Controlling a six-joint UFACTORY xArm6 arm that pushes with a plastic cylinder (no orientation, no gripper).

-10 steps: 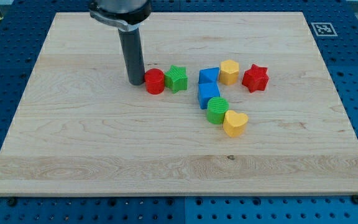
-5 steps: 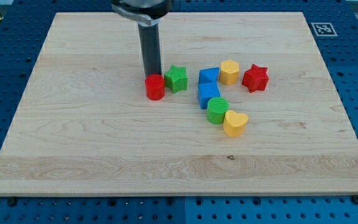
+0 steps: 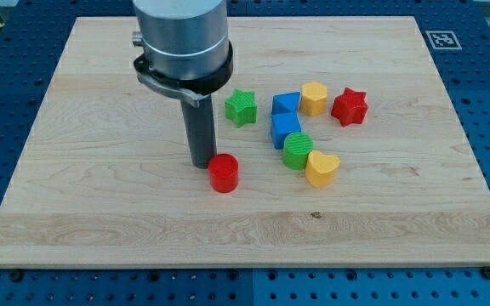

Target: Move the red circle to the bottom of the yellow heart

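Observation:
The red circle [image 3: 224, 173] lies on the wooden board, left of and slightly below the yellow heart [image 3: 321, 168]. My tip [image 3: 202, 162] rests on the board just at the circle's upper left, touching or nearly touching it. The rod rises from there to the grey arm housing at the view's top. The heart sits at the lower right of the block cluster, next to a green circle [image 3: 298, 150].
A green star [image 3: 241, 108] lies above the red circle. A blue cube [image 3: 285, 128], another blue block [image 3: 286, 103], a yellow hexagon-like block [image 3: 314, 98] and a red star [image 3: 349, 106] form the cluster above the heart. The board [image 3: 100, 212] rests on a blue perforated table.
The tip moved from the red circle's left to behind it, then down the view. The red circle slid down and slightly right, away from the green star.

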